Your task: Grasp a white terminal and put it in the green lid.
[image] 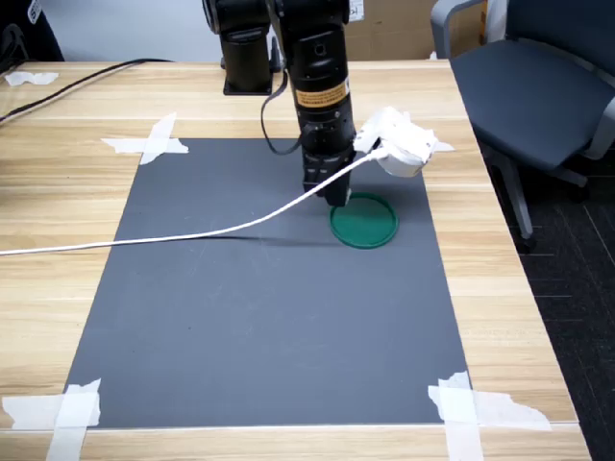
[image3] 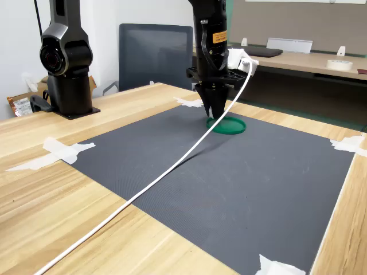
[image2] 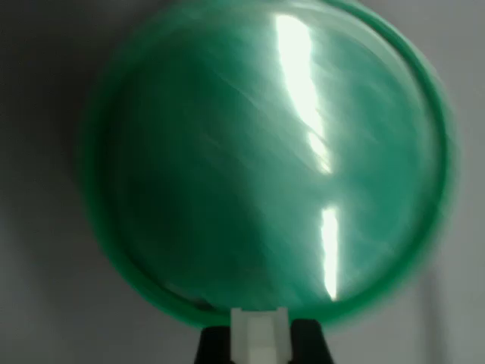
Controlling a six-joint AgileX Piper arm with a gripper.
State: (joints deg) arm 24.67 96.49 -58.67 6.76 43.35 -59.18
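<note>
Pincer point(image2: 260, 343) tips pinch the white terminal point(image2: 259, 334) between them, poised at the rim of the green lid point(image2: 258, 167). Beneath lies the wooden surface point(image: 58, 182), then the dark mat point(image: 259, 317), with the lid resting on the mat's far half in the first exterior view.

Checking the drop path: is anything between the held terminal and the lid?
Nothing. In the wrist view the terminal sits in the gripper at the bare lid's rim.
</note>
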